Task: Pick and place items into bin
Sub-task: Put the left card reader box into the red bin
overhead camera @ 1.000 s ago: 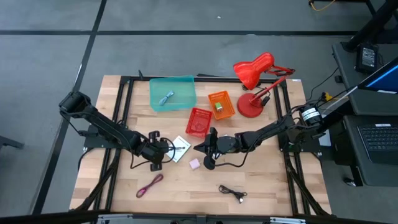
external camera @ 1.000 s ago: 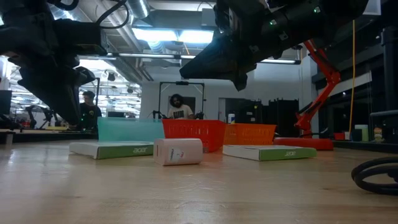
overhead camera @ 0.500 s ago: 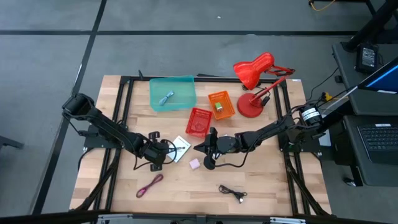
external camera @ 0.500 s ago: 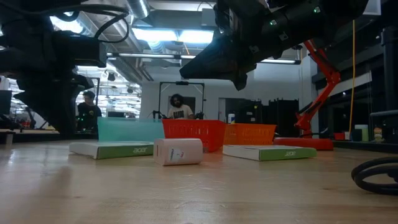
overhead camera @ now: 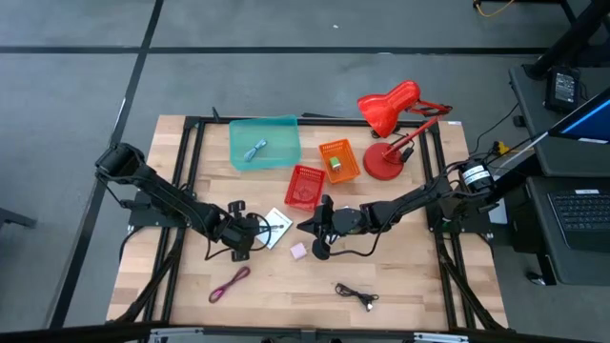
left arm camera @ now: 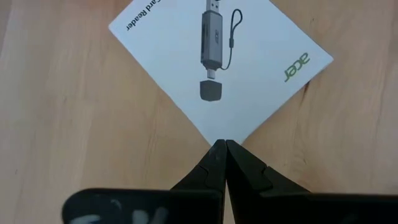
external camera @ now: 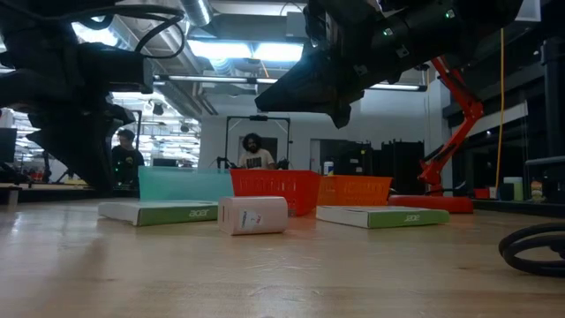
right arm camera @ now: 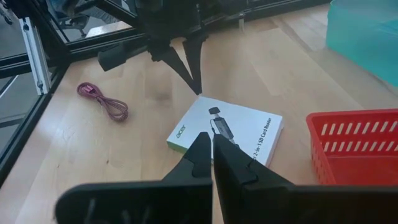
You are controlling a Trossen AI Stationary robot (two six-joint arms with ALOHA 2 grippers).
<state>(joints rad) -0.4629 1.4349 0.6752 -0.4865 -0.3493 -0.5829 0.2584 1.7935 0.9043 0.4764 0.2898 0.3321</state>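
Observation:
A white printed packet (overhead camera: 278,227) (left arm camera: 217,68) lies flat on the wooden table between both grippers. My left gripper (overhead camera: 257,229) (left arm camera: 222,144) is shut and points down at one corner of this packet. My right gripper (overhead camera: 307,227) (right arm camera: 211,138) is shut and hovers above the packet's other side, clear of the table in the low view (external camera: 340,110). That view shows a second packet (external camera: 380,216) lying flat. A pink cube (overhead camera: 298,251), a maroon cable (overhead camera: 229,283) and a black cable (overhead camera: 355,295) lie nearer the near edge. A blue-grey cable (overhead camera: 254,150) lies in the teal bin (overhead camera: 276,129). My left gripper's shut fingertips (left arm camera: 217,149) stand at the packet's corner (left arm camera: 219,135), coming from above and pointing down. I cannot tell whether they touch it. The packet lies flat on the table.
A red basket (overhead camera: 305,186) and an orange basket (overhead camera: 337,160) stand beside the teal bin toward the far edge. A red desk lamp (overhead camera: 386,133) stands at the far right. A black frame (overhead camera: 191,171) runs around the table. People show in the room behind (external camera: 254,152).
My left gripper has shifted a little toward the table's right, closer to the white packet's corner, and has since kept still. The packet and the other items have stayed where they were.

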